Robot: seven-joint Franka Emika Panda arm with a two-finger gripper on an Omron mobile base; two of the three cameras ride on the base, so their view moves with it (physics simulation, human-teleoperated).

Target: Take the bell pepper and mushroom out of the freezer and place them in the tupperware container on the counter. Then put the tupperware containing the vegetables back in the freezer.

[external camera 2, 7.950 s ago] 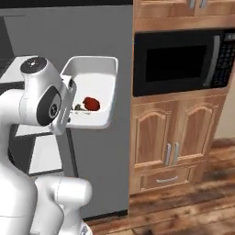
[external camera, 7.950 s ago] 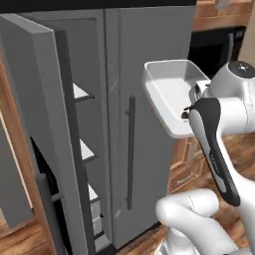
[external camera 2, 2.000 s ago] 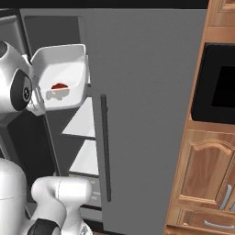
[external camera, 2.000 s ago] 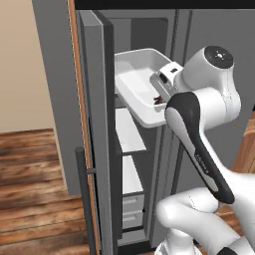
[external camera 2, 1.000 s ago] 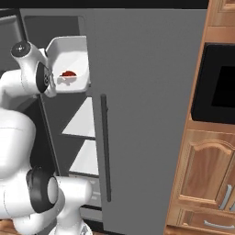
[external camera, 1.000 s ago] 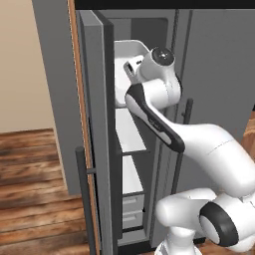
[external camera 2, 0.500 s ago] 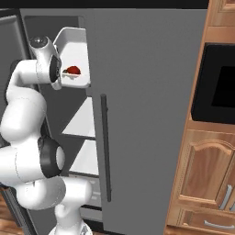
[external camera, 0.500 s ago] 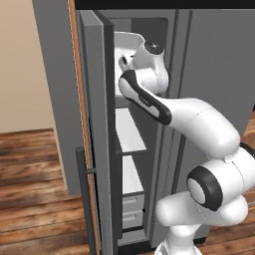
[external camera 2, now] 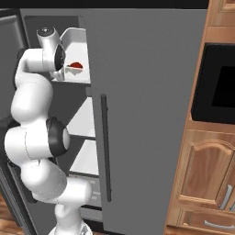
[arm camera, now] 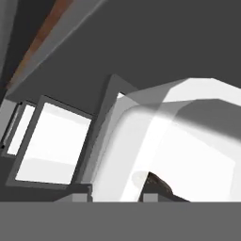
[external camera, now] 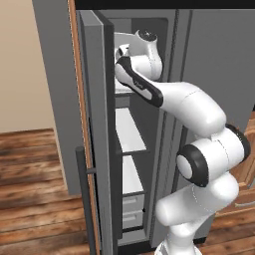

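The arm reaches into the open freezer (external camera: 130,134) at the level of its top shelf. My gripper (arm camera: 115,197) is shut on the near wall of the white tupperware container (external camera 2: 77,42), which is about level inside the top of the compartment. In the hand view that wall (arm camera: 141,141) runs between the two finger tips. The red bell pepper (external camera 2: 76,65) lies in the box. A small dark-brown bit (arm camera: 158,181) sits by one finger tip; I cannot tell whether it is the mushroom. The counter is out of view.
The freezer door (external camera: 94,124) stands open at the left with its dark bar handle (external camera: 84,199). White shelves (external camera: 128,130) and grey drawers (external camera: 132,209) lie below the arm. The closed fridge door (external camera 2: 147,114), a microwave (external camera 2: 220,87) and wooden cabinets (external camera 2: 206,183) are to the right.
The arm has stretched forward and carried the tupperware with the pepper from in front of the freezer into its top part.
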